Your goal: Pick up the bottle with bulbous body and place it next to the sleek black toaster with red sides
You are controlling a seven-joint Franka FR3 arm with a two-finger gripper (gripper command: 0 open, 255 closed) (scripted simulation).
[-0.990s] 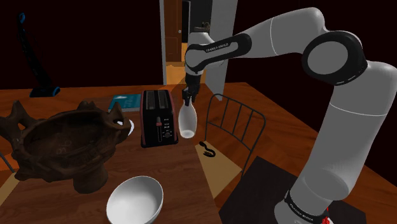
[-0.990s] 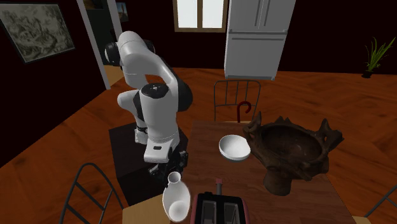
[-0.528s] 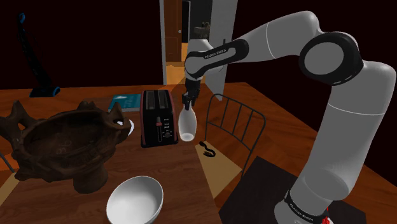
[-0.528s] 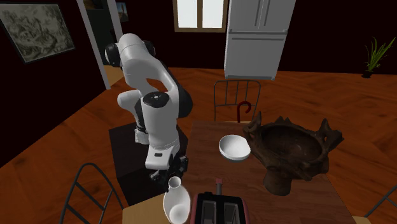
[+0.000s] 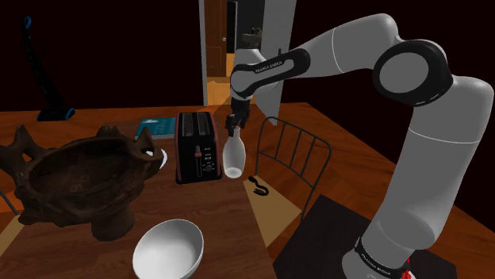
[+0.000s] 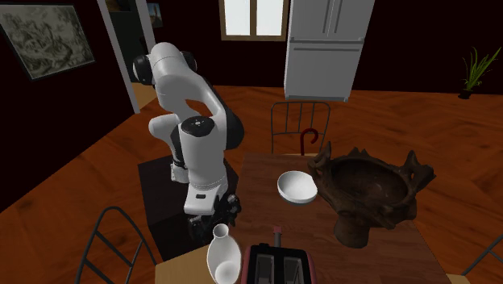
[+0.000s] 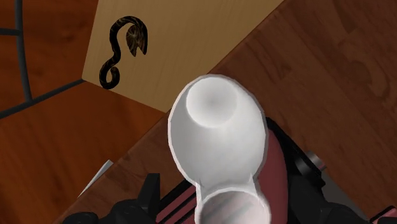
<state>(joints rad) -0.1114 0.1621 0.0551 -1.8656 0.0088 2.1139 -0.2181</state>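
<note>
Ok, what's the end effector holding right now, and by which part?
Nothing; the white bottle's narrow neck is between the end effector's open fingers; its bulbous body is below, beside the black toaster.

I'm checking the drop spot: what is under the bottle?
Beyond the bottle, the toaster and the wooden table show; the spot straight beneath the bottle's body is covered.
</note>
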